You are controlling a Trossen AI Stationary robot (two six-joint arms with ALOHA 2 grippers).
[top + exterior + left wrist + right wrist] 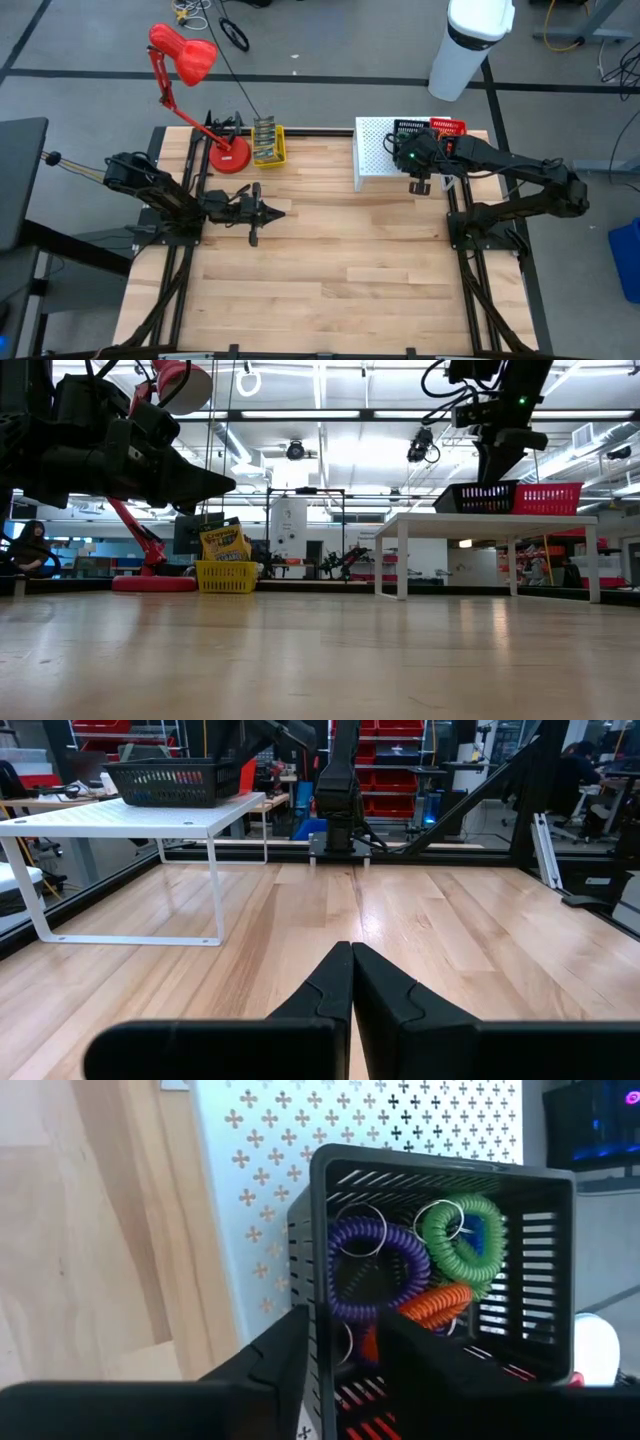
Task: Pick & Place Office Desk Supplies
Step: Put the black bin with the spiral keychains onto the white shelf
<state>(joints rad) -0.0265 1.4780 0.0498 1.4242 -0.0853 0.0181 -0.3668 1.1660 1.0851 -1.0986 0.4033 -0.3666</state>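
A black mesh basket (430,1200) stands on the white perforated riser (300,1140) at the table's far right. In it lie purple (375,1270), green (462,1235) and orange (430,1305) coil loops. My right gripper (345,1330) hangs open just above the basket's rim (478,490), fingers slanting down and holding nothing. My left gripper (278,212) waits shut and level above the table's left half, empty. At the far left a yellow basket (268,145) holds crayon boxes (222,543).
A red basket (448,126) sits beside the black one on the riser. The red desk lamp (185,55) stands on its round base (230,157) next to the yellow basket. Bare wood spreads over the table's middle and near half (330,270).
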